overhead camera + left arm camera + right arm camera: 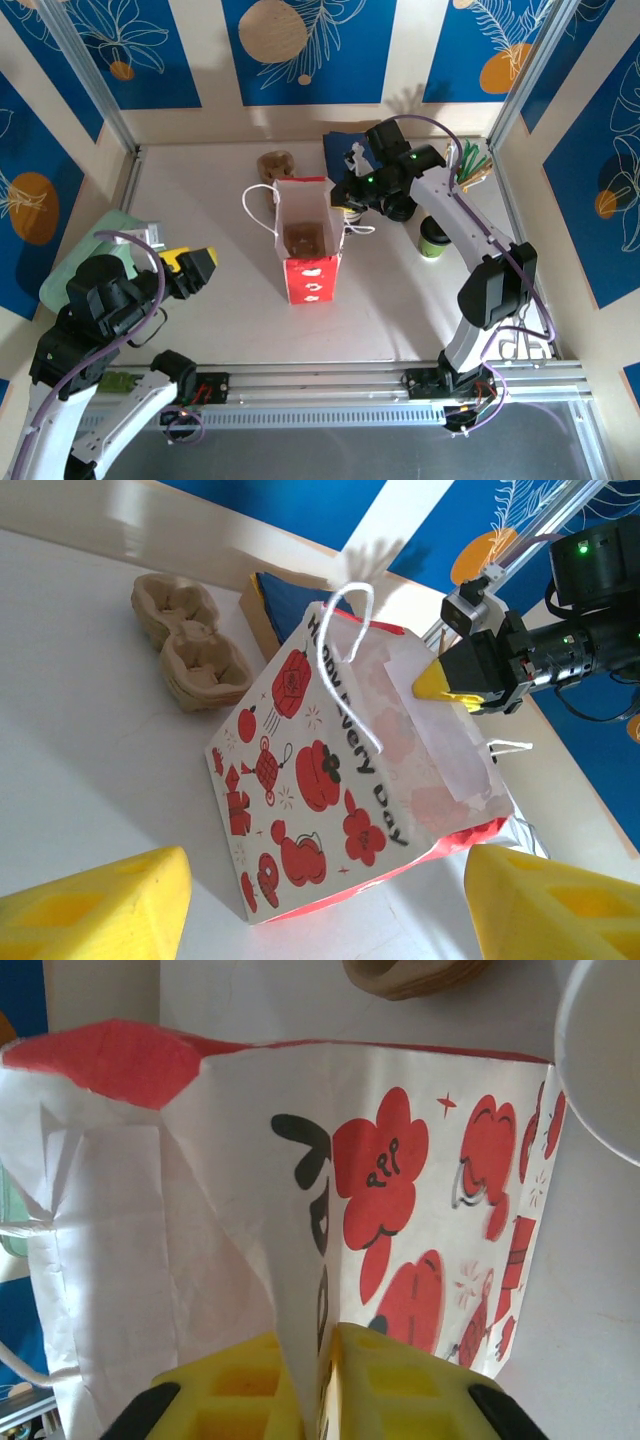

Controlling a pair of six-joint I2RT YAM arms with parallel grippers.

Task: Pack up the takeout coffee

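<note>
**A:** Standing next to the rig right now. Where's the takeout coffee cup (433,240) at?

**B:** Upright on the worktop (200,205), off to the right of the paper bag (312,278), close by the right arm's long link. It's outside the bag and nothing's holding it.

**A:** And the bag?

**B:** Upright in the middle with its mouth open and a white string handle (256,205) looping out on the left. There's something brown at the bottom, can't tell what. The right end effector (318,1348) is at the back right corner of the mouth. Its yellow fingers are pressed nearly together with the bag's paper wall between them, so it's pinching the bag.

**A:** Left one?

**B:** The left end effector (195,264) hangs over the worktop well left of the bag. Its fingers are spread wide with nothing between them, and it faces the printed side.

**A:** That brown lump at the back?

**B:** Cardboard cup carrier (275,163), lying behind the bag, near it but not touching.
</note>
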